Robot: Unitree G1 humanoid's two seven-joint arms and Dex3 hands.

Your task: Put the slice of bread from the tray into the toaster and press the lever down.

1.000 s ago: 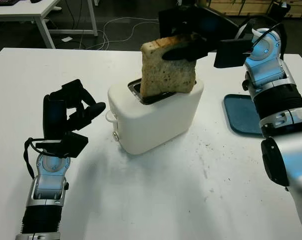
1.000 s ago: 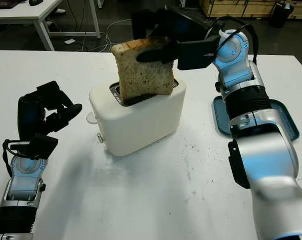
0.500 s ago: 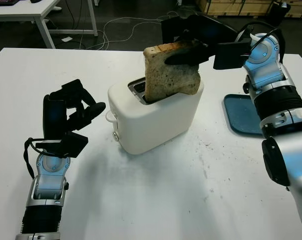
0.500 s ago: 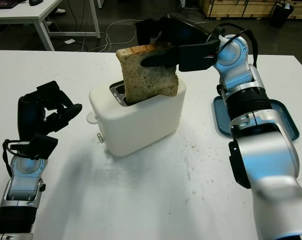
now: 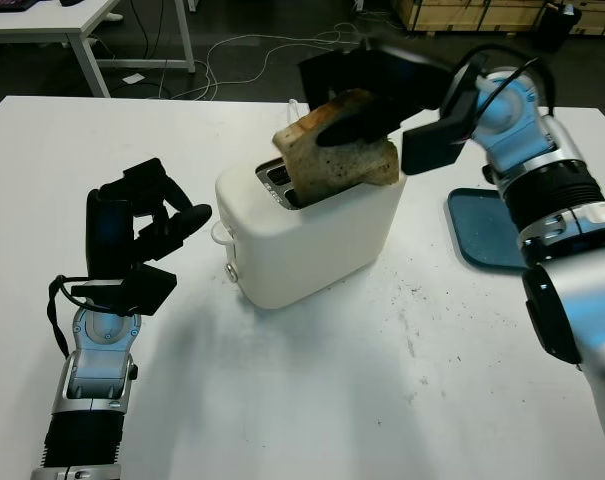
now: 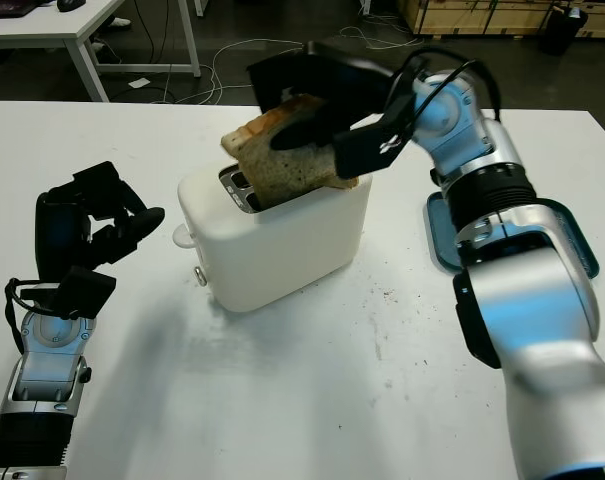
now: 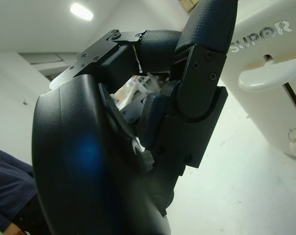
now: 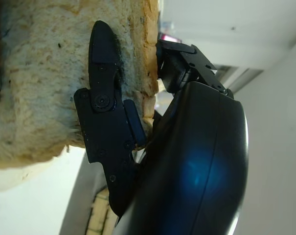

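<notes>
Bread: the slice (image 5: 334,155) is tilted, only its lower left corner at the near slot of the toaster (image 5: 312,228), most of it above the rim.
Right hand: the hand (image 5: 367,100) is over the toaster, fingers (image 8: 104,117) closed on the slice's upper part (one finger pressed flat against the crumb in the wrist view).
Left hand: the hand (image 5: 142,235) is held up beside the toaster's lever end, fingers curled, gripping nothing.
Lever: the lever (image 7: 265,77) sits at the top of its track, not yet pressed.
Tray: the blue tray (image 5: 482,232) is on the table (image 5: 332,400) to the right, with no bread on the part that shows.
Done: bread lifted off the tray and brought to the slot.
Left: straighten the slice (it leans toward the left hand), lower it fully, let go, press the lever.
Progress: roughly halfway, as I judge it.
</notes>
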